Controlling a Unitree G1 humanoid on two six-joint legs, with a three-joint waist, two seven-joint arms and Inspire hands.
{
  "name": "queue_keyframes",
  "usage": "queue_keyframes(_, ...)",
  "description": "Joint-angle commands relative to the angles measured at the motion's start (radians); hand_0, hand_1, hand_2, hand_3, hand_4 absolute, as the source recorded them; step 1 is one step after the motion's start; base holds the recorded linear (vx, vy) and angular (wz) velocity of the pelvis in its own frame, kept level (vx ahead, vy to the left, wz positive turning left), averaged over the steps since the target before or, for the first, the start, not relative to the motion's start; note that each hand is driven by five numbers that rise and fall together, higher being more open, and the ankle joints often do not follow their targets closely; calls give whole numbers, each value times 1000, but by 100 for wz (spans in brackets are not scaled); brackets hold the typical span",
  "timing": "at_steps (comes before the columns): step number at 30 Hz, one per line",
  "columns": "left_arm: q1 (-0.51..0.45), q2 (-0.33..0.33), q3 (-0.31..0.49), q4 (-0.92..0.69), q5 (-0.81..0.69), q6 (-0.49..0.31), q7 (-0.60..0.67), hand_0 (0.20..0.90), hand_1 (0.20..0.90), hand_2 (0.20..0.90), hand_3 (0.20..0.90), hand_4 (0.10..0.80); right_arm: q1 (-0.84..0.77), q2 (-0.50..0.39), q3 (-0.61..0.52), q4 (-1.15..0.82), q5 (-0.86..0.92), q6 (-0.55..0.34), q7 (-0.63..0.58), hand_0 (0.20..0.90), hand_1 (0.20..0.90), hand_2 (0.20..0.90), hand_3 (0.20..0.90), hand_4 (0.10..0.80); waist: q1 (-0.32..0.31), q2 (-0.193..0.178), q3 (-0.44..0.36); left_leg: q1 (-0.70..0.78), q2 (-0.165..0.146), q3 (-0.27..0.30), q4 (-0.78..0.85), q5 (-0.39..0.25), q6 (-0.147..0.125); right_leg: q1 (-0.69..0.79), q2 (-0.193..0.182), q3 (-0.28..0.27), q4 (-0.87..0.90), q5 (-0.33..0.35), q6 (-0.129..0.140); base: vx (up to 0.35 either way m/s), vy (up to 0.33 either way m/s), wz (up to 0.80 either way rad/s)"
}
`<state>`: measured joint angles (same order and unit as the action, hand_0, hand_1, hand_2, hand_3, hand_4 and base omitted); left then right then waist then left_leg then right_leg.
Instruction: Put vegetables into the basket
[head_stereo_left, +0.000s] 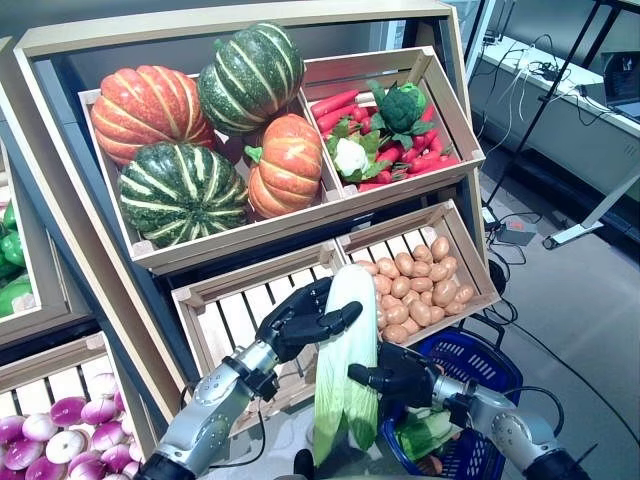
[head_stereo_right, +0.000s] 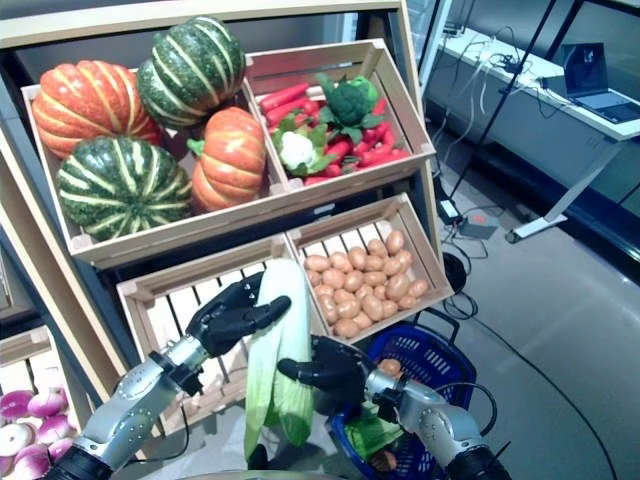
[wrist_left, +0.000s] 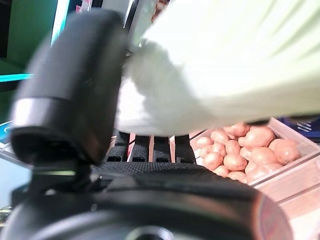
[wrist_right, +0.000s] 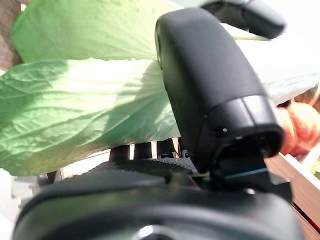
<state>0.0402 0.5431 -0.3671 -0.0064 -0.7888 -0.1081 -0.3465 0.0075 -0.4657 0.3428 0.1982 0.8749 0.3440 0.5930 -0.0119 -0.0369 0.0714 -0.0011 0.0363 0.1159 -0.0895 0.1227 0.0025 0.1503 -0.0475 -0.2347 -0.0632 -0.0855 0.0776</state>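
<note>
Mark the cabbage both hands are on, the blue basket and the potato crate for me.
napa cabbage (head_stereo_left: 350, 330), left eye view, on its pale stalk between the hands.
blue basket (head_stereo_left: 490, 352), left eye view, on its far rim.
potato crate (head_stereo_left: 474, 252), left eye view, on its right wooden wall.

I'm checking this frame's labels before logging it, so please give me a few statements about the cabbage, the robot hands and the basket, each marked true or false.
1. Both robot hands hold the long napa cabbage. True: the left robot hand grips its pale upper part and the right robot hand its green leafy lower part.
2. The cabbage already lies in the blue basket. False: it is held upright, beside the basket.
3. The potatoes fill the lower right crate. True.
4. The blue basket is empty. False: some green leafy vegetable already shows inside it.
5. The pumpkins sit in the lower left crate. False: they are in the upper left crate.
</note>
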Motion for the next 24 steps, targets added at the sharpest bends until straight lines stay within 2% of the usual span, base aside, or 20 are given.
queue_keyframes(1,-121,-44,112,-184,-76,-118,-54,900,900,900,900,800,1,-35,-82,-18,93,-72,-75,300,300,300,300,400,13,-10,-21,76,24,11,2,-137,-34,-67,-40,19,-10,101,27,-8,-9,4)
queue_keyframes(6,-110,-41,148,-188,-75,-106,-49,900,900,900,900,800,29,-44,-169,-45,143,-130,-115,300,300,300,300,400,2,-11,-18,77,27,16,2,-139,-32,-70,-38,24,-4,96,26,-1,-2,1)
queue_keyframes(15,-96,-41,201,-195,-58,-93,-40,900,900,900,900,800,82,-33,-310,-40,173,-186,-162,300,300,300,300,400,-20,-11,-15,79,32,33,2,-141,-30,-79,-29,40,6,89,23,0,-2,0)
queue_keyframes(24,-66,-62,234,-191,-22,-87,5,900,900,900,900,800,123,50,-415,-15,279,-315,-292,300,300,300,300,400,-42,-9,-6,79,38,49,2,-143,-31,-85,-18,61,3,89,22,-6,-23,-8)
